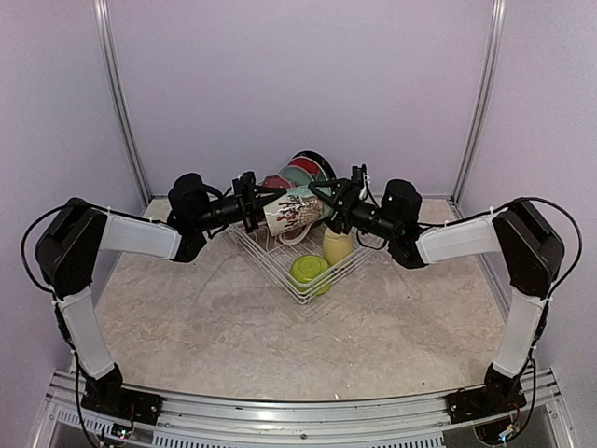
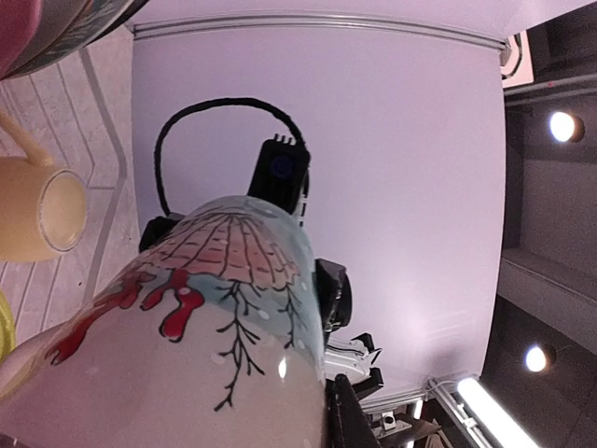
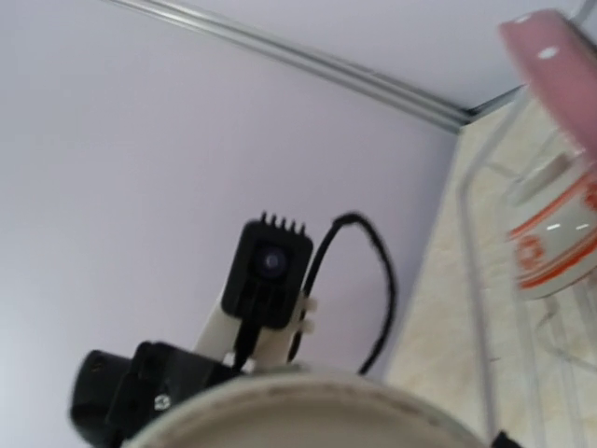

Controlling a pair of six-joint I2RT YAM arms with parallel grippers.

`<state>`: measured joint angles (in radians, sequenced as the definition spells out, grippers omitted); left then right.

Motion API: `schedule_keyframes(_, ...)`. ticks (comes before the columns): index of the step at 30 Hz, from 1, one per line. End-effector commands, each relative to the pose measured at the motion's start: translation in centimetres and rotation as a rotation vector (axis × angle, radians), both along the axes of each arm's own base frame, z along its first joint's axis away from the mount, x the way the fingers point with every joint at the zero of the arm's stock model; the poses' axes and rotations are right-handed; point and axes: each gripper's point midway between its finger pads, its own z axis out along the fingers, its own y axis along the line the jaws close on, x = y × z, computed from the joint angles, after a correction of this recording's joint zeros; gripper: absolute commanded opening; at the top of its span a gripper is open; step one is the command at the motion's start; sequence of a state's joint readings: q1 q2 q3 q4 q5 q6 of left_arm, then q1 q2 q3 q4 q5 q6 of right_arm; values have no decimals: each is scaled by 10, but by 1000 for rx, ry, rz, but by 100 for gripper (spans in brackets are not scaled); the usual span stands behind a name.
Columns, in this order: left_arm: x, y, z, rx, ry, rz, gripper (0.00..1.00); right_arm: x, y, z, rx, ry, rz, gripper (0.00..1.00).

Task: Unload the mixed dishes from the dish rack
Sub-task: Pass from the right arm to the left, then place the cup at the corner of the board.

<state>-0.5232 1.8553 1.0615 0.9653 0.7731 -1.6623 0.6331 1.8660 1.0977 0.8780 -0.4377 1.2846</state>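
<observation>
Currently dish rack point(image 1: 269, 264) holds lime bowl point(image 1: 311, 272), yellow cup point(image 1: 338, 245), plates point(image 1: 304, 172); mug point(image 1: 293, 211) above.

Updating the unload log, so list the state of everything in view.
patterned mug: on its side, aloft over the dish rack.
right fingers: closed on the mug.
left fingers: at the mug's other end, grip unclear.
lime green bowl: lying in the rack.
pale yellow cup: in the rack beside the bowl.
plates: on edge at the rack's far corner.
</observation>
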Motion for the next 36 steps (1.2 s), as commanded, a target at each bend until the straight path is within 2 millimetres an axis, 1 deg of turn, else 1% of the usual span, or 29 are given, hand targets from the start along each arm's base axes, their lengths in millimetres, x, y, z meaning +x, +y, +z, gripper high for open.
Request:
schedule_keyframes(1,-9,-10,21,-28,-49,1,1,-34,-11,78,169,-225,66,0)
schedule_keyframes(3,-12,-10,23,-23,-53,12,0,-35,-15,75,152,-227,52,0)
schedule_keyframes(4,-14,-9,28,-19,-64,15,0,-35,-18,73,144,-227,43,1)
schedule_keyframes(5,-15,-10,29,-4,-69,19,0,-35,-21,71,135,-228,39,6)
schedule_keyframes(6,-17,-9,33,11,-76,22,0,-36,-22,70,122,-233,40,13)
schedule_keyframes(7,-17,-10,33,34,-74,25,0,-36,-23,69,104,-237,41,22)
schedule_keyframes(8,-18,-7,38,53,-79,36,0,-35,-23,65,78,-238,42,34)
schedule_keyframes(10,-17,-3,44,108,-83,67,0,-33,-25,59,27,-235,34,62)
schedule_keyframes(11,-20,2,55,128,-107,81,0,-33,-27,56,1,-236,28,77)
schedule_keyframes(12,-20,4,58,161,-117,91,0,-32,-29,53,-27,-236,21,90)
schedule_keyframes(13,-22,9,65,185,-131,104,0,-31,-31,49,-60,-239,14,98)
schedule_keyframes(14,-23,14,66,220,-125,110,0,-31,-33,49,-90,-250,7,100)
schedule_keyframes(15,-27,21,74,237,-137,120,0,-30,-34,43,-141,-249,4,100)
schedule_keyframes(17,-31,35,81,273,-142,138,0,-29,-37,40,-233,-279,-12,100)
schedule_keyframes(18,-36,44,88,280,-151,147,0,-30,-40,43,-266,-297,-23,100)
schedule_keyframes(20,-40,65,91,309,-155,177,0,-31,-45,44,-319,-330,-40,100)
schedule_keyframes(21,-46,78,96,333,-153,202,0,-32,-47,41,-353,-341,-47,100)
schedule_keyframes(22,-47,91,95,384,-148,234,0,-31,-50,38,-386,-344,-59,100)
schedule_keyframes(24,-53,126,93,543,-144,334,0,-29,-57,27,-470,-341,-83,100)
schedule_keyframes(25,-60,147,92,636,-136,384,0,-28,-60,23,-506,-342,-93,100)
schedule_keyframes(28,-73,205,64,877,-30,448,0,-28,-66,14,-608,-378,-90,100)
schedule_keyframes(30,-75,242,45,1011,34,483,0,-28,-69,9,-685,-399,-79,100)
schedule_keyframes(31,-71,260,33,1067,77,497,0,-27,-72,9,-722,-408,-86,100)
schedule_keyframes(33,-67,288,14,1184,125,503,0,-23,-82,8,-793,-413,-118,100)
schedule_keyframes(34,-65,301,7,1249,145,506,0,-21,-87,8,-827,-413,-138,100)
schedule_keyframes(36,-50,320,-13,1327,210,500,0,-17,-97,7,-884,-406,-178,100)
